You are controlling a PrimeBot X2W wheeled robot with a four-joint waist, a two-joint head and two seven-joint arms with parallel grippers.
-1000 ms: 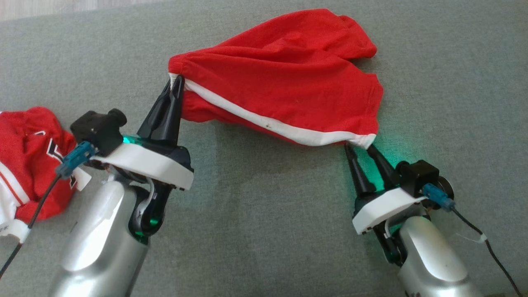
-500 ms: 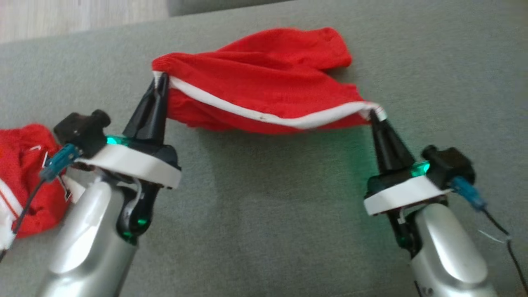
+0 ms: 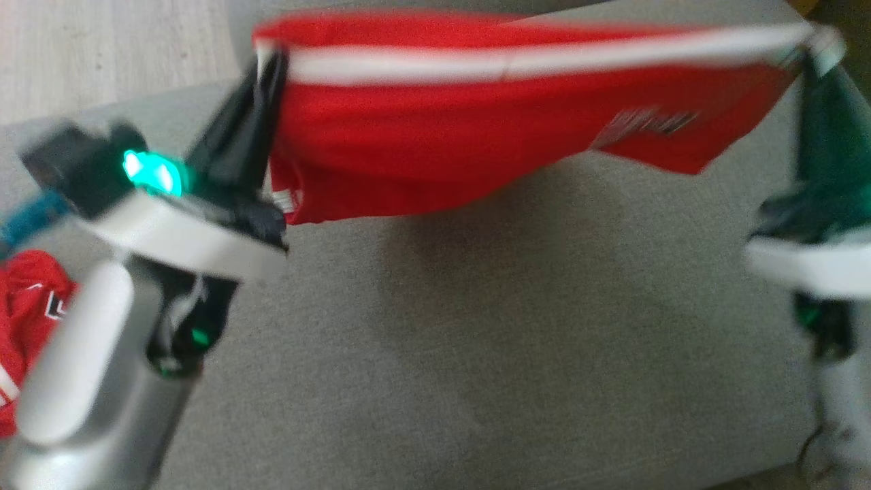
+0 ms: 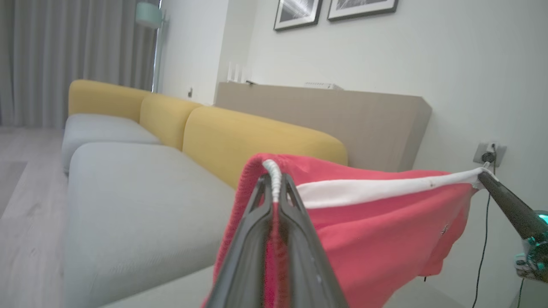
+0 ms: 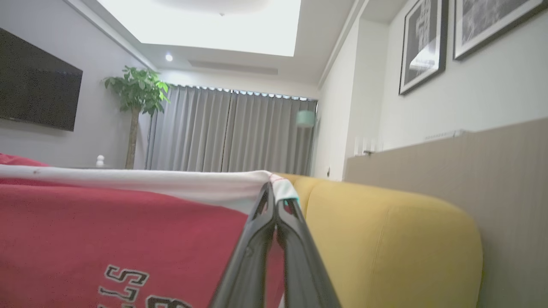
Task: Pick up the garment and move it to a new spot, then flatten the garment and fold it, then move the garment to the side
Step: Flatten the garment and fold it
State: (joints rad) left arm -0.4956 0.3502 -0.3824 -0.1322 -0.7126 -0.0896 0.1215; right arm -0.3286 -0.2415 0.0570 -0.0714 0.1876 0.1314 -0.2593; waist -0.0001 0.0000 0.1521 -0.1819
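Garment (image 3: 442, 143), a second ago slumped on the grey cushion (image 3: 476, 340), now hangs taut between left claw (image 4: 274, 184) and right claw (image 5: 275, 192), both pinching its white edge, ready for moving.

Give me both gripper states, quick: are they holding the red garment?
Left gripper: shut on the red garment, at its white trim.
Right gripper: shut on the same trim, other end.

Living room around a grey sofa seat

The grey seat cushion (image 3: 476, 340) meets pale wooden floor (image 3: 102, 54) at the upper left, and a crumpled red cloth with white trim (image 3: 27, 306) lies at its left edge. Yellow backrests (image 4: 257, 137) line the seat, with a beige panel (image 4: 342, 115) behind and framed pictures (image 4: 299, 13) above. Across the room are grey curtains (image 5: 231, 132), a leafy plant (image 5: 137, 90) and a dark wall screen (image 5: 34, 90).
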